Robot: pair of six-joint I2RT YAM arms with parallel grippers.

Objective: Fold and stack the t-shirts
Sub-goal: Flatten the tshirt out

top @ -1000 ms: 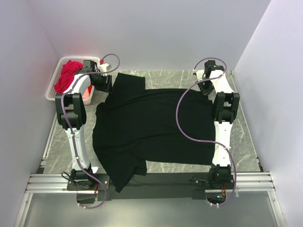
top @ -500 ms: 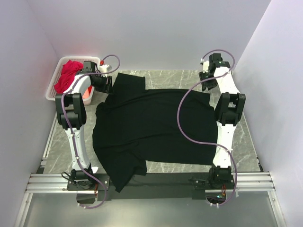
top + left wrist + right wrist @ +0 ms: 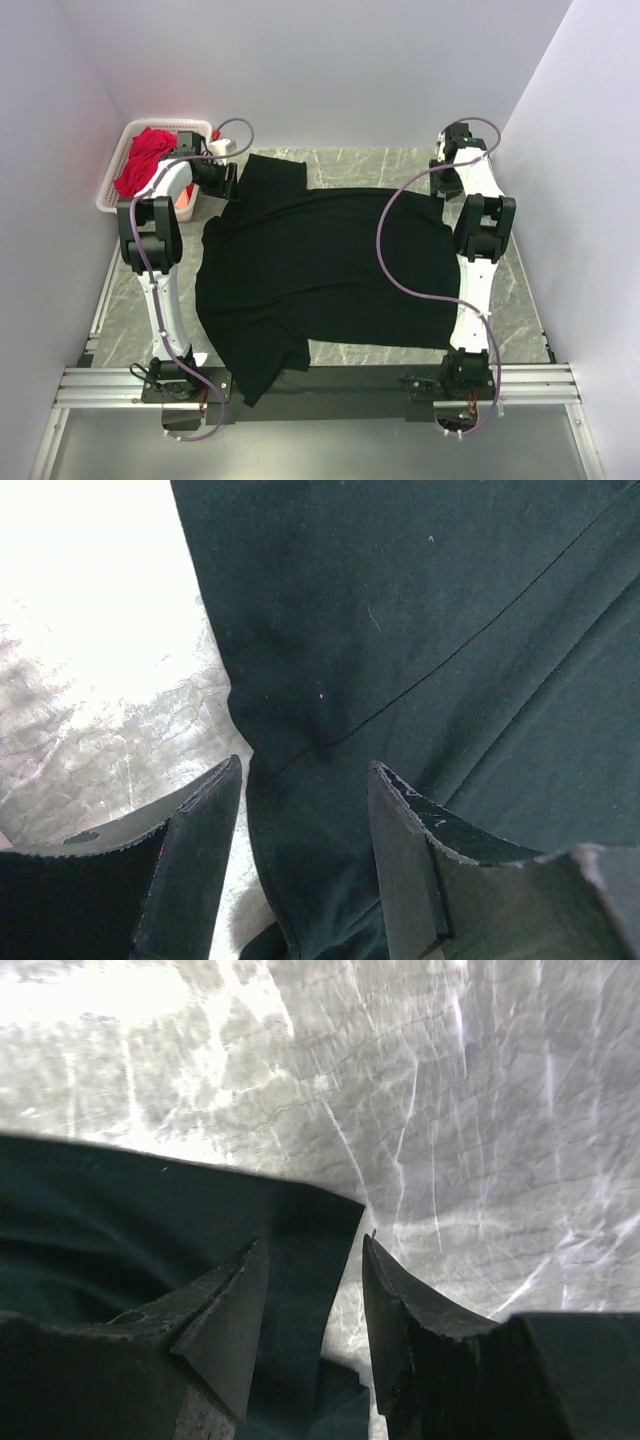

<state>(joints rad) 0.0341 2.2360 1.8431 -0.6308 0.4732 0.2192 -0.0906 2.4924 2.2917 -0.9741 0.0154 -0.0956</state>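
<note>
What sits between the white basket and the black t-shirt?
The left arm and the left gripper, which is at the black t-shirt's sleeve edge. The top view shows it.

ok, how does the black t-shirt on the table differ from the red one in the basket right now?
The plain black cloth t-shirt lies spread flat on the grey marble table; the crimson red cloth shirt sits bunched in the white plastic lattice basket. Black covers far more area than red. Open fingers of the left gripper and right gripper straddle the black shirt's edges; neither is at the red one. Shared: neither is folded.
</note>
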